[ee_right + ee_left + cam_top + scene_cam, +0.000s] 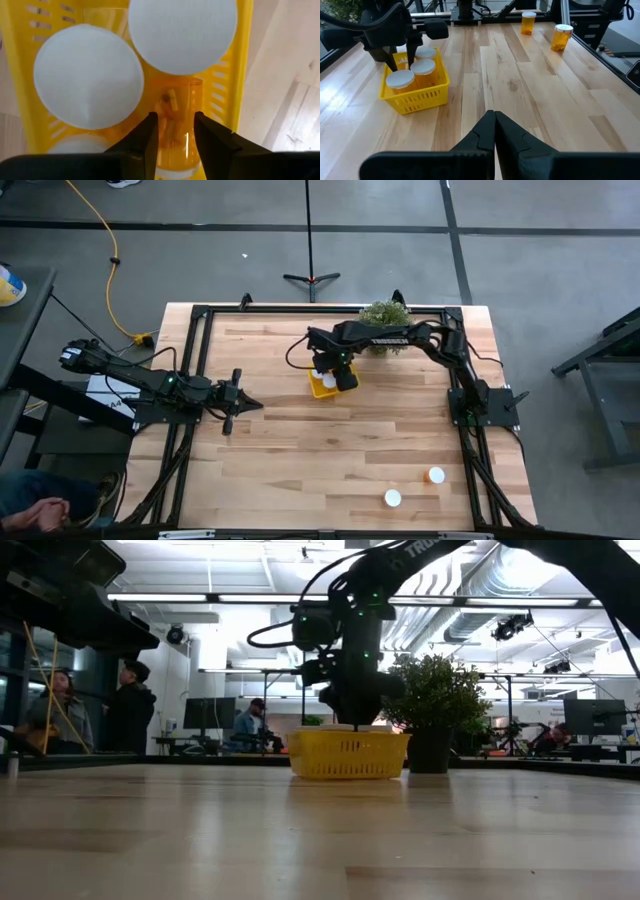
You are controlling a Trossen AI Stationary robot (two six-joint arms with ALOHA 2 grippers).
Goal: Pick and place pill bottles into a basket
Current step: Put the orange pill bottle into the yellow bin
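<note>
Inside the yellow basket (242, 75), beside the plant (384, 314), the right wrist view shows the right gripper (175, 131) narrowly parted around an orange bottle (176, 107) among white caps, while two more bottles (435, 475) stand well away and the left gripper (494, 125) waits shut, empty.

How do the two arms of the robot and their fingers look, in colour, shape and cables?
Both arms are black, built of slim jointed segments. The right arm shows small green lights, a black cable looping beside its wrist, and white lettering in the low view. The right gripper has two flat dark fingers. The left gripper has dark fingers tapering to a point.
</note>
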